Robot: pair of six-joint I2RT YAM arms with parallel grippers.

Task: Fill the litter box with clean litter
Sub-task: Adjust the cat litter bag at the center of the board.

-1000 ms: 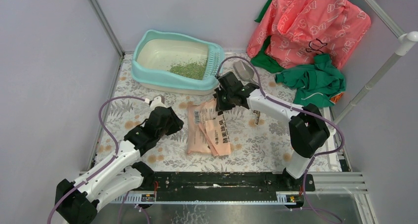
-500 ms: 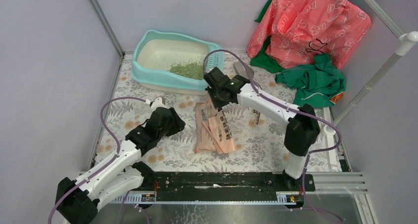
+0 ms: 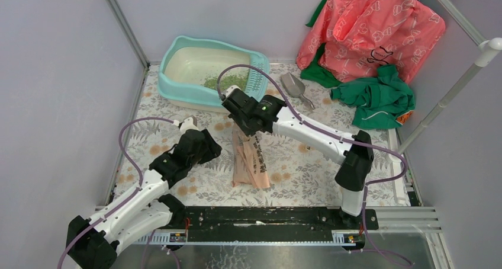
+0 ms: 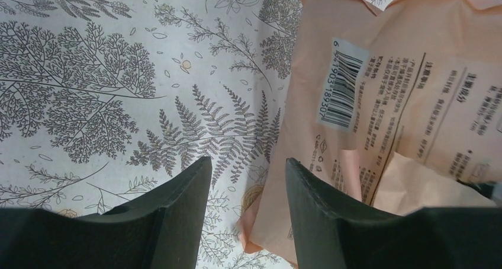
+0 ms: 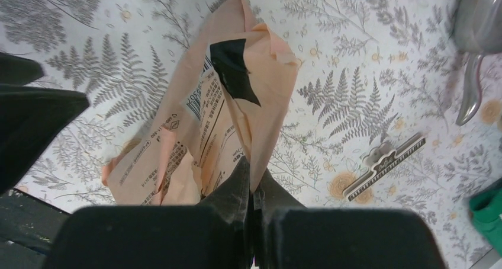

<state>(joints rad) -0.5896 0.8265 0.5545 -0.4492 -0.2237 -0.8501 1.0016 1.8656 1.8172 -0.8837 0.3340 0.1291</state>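
The light-teal litter box [image 3: 175, 95] stands at the back left of the table, and the clean litter [image 3: 220, 79] is a green heap in its cream basin near the grille end. My right gripper [image 3: 244, 125] hovers just in front of the box. It is shut on the top edge of the peach paper bag [image 3: 248, 159], and in the right wrist view its gripper [image 5: 253, 175] pinches the bag [image 5: 237, 103], which hangs crumpled down to the mat. My left gripper [image 4: 245, 169] is open low over the mat, and its right finger [image 4: 319, 204] overlaps the bag's [image 4: 408, 103] lower left edge.
A grey scoop [image 3: 294, 86] lies right of the litter box. A black clip [image 5: 386, 160] lies on the fern-print mat. Pink and green cloths [image 3: 367, 38] are piled at the back right. A white frame post [image 3: 453, 94] slants along the right side.
My right gripper has risen and turned at the front of the litter box, lifting the bag's top with it. The bag has bunched narrower. The left arm has hardly moved.
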